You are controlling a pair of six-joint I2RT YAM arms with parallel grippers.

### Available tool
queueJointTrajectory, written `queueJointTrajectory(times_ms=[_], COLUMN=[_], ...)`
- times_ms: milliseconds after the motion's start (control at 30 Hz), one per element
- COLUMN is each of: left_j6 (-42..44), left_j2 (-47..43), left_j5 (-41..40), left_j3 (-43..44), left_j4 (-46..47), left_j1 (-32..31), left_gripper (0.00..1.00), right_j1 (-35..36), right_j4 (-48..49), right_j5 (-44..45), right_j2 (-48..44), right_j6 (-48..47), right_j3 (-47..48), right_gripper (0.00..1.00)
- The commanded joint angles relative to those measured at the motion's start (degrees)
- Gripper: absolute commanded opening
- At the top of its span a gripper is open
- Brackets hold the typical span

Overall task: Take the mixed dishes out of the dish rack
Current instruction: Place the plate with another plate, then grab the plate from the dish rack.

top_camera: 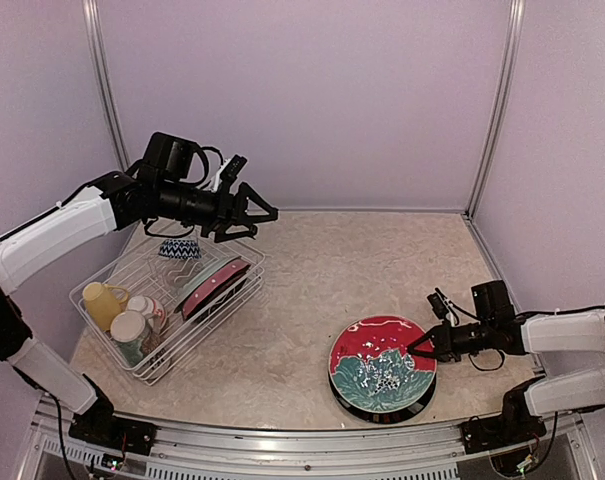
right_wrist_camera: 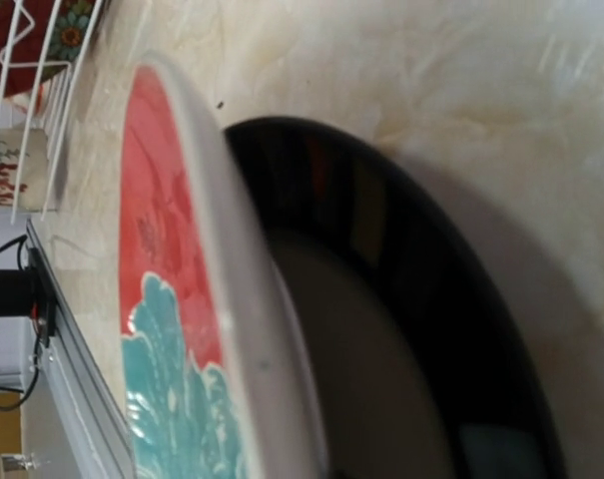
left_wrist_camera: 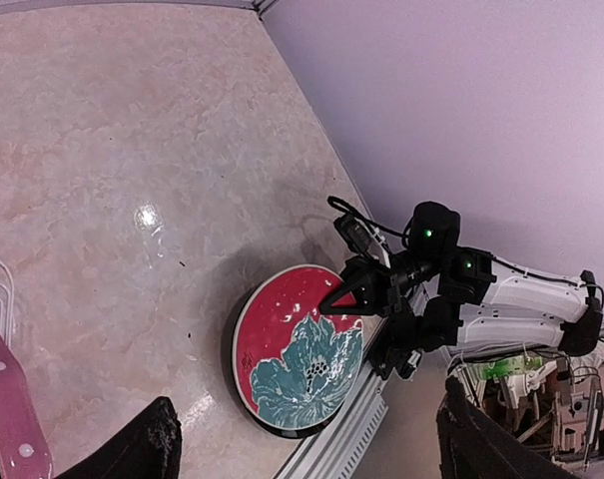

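Dish rack (top_camera: 217, 325): white wire, on the left side of the table, set at an angle.
- Plates in rack, three: pink polka-dot plate (top_camera: 217, 283), pale green plate (top_camera: 204, 274) and dark red flowered plate, on edge and leaning together at the right end
- Mugs in rack, two: yellow mug (top_camera: 101, 300) and cream floral mug (top_camera: 131, 329) at the near left end. Beside them one more small pale piece with a red pattern (top_camera: 147, 306); mug or bowl, cannot tell
- Bowls in rack, one: blue zigzag bowl (top_camera: 179, 248) at the far end

Out of the rack, near right: one red floral plate (top_camera: 380, 362), face up on a black plate (top_camera: 382, 409) of which only the rim shows.

Left gripper (top_camera: 259, 222): jaws wide apart, holding nothing, above the rack's far right corner. In the left wrist view its dark fingertips (left_wrist_camera: 142, 444) frame the red plate from afar.

Right gripper (top_camera: 414, 350): jaws together, tip at the red plate's right rim. Whether the rim is pinched, cannot tell. The right wrist view shows the plate edge-on and very close.

Surface: beige marbled tabletop (top_camera: 312, 270), glossy, with an aluminium rail (top_camera: 282, 440) along the near edge. Room: plain lilac walls (top_camera: 302, 100), with metal posts (top_camera: 492, 110) in the far corners
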Motion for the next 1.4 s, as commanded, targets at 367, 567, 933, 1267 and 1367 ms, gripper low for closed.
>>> queueJointTrajectory(times_ms=[367, 567, 933, 1267, 1367], left_j6=[6.3, 10.4, 17.9, 19.8, 20.3], left_j2=[-2.6, -4.1, -5.7, -4.5, -2.9], left_j5=[-6.7, -12.7, -23.1, -31.3, -33.7], left_j3=[2.8, 4.7, 4.0, 0.5, 1.1], left_j4=[-10.3, -19.6, -34.0, -35.3, -34.8], left_j1=[2.5, 4.4, 4.2, 3.4, 3.4], left_gripper=[0.87, 0.92, 0.93, 0.79, 0.77], right_j1=[0.5, 0.9, 0.9, 0.9, 0.9], right_j4=[-10.3, -11.7, -15.5, -14.3, -14.4], right_j5=[8.8, 11.6, 19.6, 19.8, 19.9], right_j2=[-3.0, -4.2, -6.3, -6.5, -7.1], right_j6=[-6.6, -6.5, -7.9, -7.4, -7.4], right_j3=[3.8, 5.2, 11.2, 11.7, 12.0], right_gripper=[0.47, 0.65, 0.86, 0.88, 0.88])
